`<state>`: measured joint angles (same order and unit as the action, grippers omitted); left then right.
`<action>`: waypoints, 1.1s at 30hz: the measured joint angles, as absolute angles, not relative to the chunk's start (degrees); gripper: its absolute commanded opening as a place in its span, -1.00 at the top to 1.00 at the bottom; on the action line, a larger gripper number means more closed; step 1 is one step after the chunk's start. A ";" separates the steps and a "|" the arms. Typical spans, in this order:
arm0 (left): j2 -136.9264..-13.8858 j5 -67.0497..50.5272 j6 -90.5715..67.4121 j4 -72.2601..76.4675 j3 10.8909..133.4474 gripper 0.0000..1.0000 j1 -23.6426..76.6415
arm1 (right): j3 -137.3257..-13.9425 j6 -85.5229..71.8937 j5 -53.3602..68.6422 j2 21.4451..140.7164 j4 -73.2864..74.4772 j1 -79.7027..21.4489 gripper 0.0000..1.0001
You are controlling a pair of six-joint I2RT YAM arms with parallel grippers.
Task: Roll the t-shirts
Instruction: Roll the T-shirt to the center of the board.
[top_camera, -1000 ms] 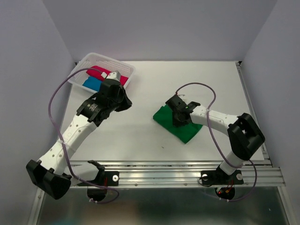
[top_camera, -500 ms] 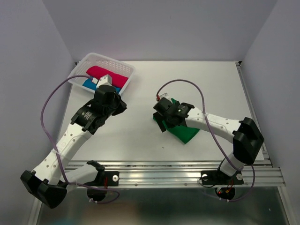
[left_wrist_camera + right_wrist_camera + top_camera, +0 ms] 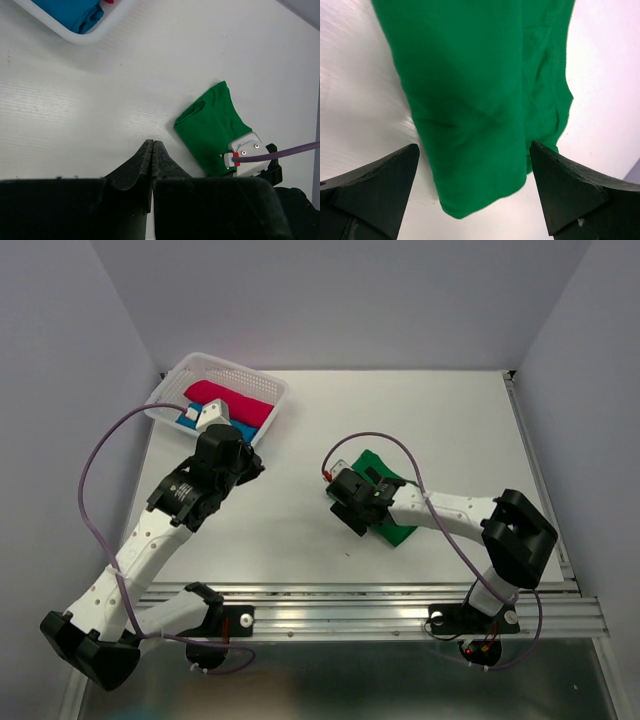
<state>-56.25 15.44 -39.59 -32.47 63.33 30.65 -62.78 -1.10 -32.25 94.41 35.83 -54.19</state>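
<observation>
My right gripper (image 3: 473,146), spread wide and empty, hangs over the soft deep green cloth t-shirt (image 3: 470,90) near the middle of the white table (image 3: 450,420), my left gripper (image 3: 152,146) is pinched closed on nothing, and grabbing just one layer, hard to see here, could unroll it.

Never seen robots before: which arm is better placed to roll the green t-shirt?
Probably right: the right gripper, open, hangs over the green t-shirt, fingers either side. The left gripper is shut, off near the white basket.
</observation>
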 measured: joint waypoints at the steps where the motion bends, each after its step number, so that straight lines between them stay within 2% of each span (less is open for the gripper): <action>1: -56.53 15.44 -39.57 -32.42 63.33 0.77 30.65 | -62.41 -0.40 -31.59 94.32 35.03 -54.19 -0.91; 8: -57.80 15.27 -39.55 -31.88 62.46 0.77 30.65 | -58.70 1.98 -29.10 93.91 30.96 -54.19 -0.80; 12: -58.57 15.03 -39.55 -31.38 62.35 0.77 30.65 | -56.99 2.17 -30.09 95.13 28.21 -54.19 -0.63; 16: -58.78 14.92 -39.55 -30.94 62.33 0.77 30.65 | -55.42 2.26 -32.08 96.55 25.15 -54.19 -0.37; 23: -58.87 14.74 -39.55 -30.20 62.00 0.77 30.65 | -53.49 2.17 -34.52 96.57 20.49 -54.19 -0.27; 27: -59.33 14.31 -39.59 -29.78 61.10 0.77 30.65 | -53.41 2.09 -35.51 97.19 19.14 -54.19 0.16; 28: -59.57 14.06 -39.59 -29.76 60.93 0.77 30.65 | -53.41 1.89 -35.66 97.67 18.72 -54.19 0.50; 30: -59.86 13.78 -39.59 -29.80 60.71 0.77 30.65 | -53.41 2.00 -35.79 98.19 18.37 -54.19 0.70; 31: -60.07 13.67 -39.62 -29.80 60.66 0.77 30.65 | -53.41 1.76 -36.23 98.39 18.00 -54.19 0.91; 33: -60.23 13.52 -39.59 -29.80 60.66 0.77 30.65 | -53.41 1.65 -36.42 98.39 17.58 -54.19 0.99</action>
<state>-60.23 13.52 -39.59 -29.80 60.66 30.65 -53.41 1.65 -36.42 98.39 17.58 -54.19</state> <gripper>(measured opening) 0.117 0.128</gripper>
